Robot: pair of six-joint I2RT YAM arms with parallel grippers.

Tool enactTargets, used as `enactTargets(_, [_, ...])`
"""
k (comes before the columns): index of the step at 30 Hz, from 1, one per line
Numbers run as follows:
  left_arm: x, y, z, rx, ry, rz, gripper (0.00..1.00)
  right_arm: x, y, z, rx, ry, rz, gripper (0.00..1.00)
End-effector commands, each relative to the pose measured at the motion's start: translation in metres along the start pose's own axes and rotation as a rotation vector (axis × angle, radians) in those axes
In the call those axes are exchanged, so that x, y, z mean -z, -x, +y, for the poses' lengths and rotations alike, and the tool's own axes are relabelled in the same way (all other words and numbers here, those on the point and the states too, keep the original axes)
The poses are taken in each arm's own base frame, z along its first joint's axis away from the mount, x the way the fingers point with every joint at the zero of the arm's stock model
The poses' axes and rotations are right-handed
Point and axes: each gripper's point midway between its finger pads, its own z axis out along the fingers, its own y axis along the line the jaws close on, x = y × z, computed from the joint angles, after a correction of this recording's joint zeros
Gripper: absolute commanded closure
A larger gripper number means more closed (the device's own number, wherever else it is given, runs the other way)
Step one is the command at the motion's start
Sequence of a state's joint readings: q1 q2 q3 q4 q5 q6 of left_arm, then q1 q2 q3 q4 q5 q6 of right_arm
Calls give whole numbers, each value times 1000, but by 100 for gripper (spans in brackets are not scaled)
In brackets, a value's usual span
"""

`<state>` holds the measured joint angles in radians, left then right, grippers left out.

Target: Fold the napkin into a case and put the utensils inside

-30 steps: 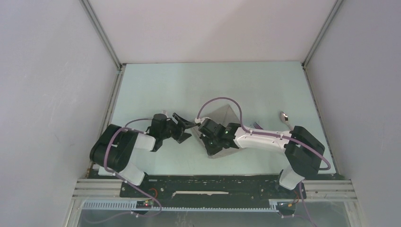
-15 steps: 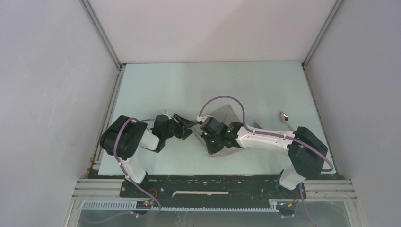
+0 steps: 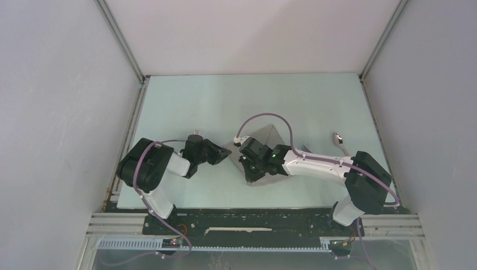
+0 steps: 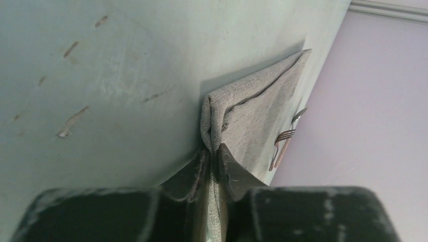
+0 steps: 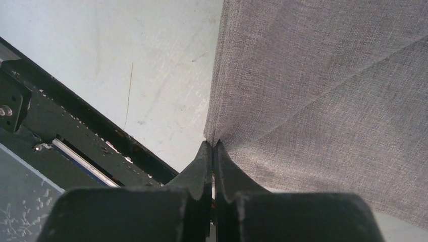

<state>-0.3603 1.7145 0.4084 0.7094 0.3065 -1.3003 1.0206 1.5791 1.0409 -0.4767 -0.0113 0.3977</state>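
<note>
Across pale desk, with right jaws pinched shut on napkin at its near corner and left jaws clamped on its left corner, lift evenly, fold flat, avoid fork and spoon beyond.

A pale green flat tabletop lies inside a booth of 3 plain white walls. 2 silver metal struts rise from its far corners. A black mounting plate and a ribbed silver rail line its near edge. Brownish scuff marks dot the tabletop.
</note>
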Motion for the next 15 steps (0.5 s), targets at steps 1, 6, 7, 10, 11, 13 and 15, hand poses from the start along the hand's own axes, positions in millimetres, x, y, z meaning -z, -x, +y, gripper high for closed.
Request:
enactTargets(1, [5,20,-15,-49,-16,-65,95,8,15,17,36,59,-61,100])
enactTargets(6, [48,52,-15,-59,26,-136,100,9,12,64,78,183,-59,100])
enactTargets(7, [63,62,-13,-62,47,-162,100,10,13,81,80,237,-58,100])
enactTargets(10, [124,91,-16,-100,116,-269,100,27,23,154,127,464,-67,100])
enactTargets(11, [150,107,-17,-107,142,-332,100,34,28,178,140,536,-68,100])
enactTargets(13, [202,119,-25,-168,229,-422,100,56,40,229,156,737,-79,100])
enactTargets(15, [251,128,-43,-246,310,-543,100,75,48,267,174,910,-65,100])
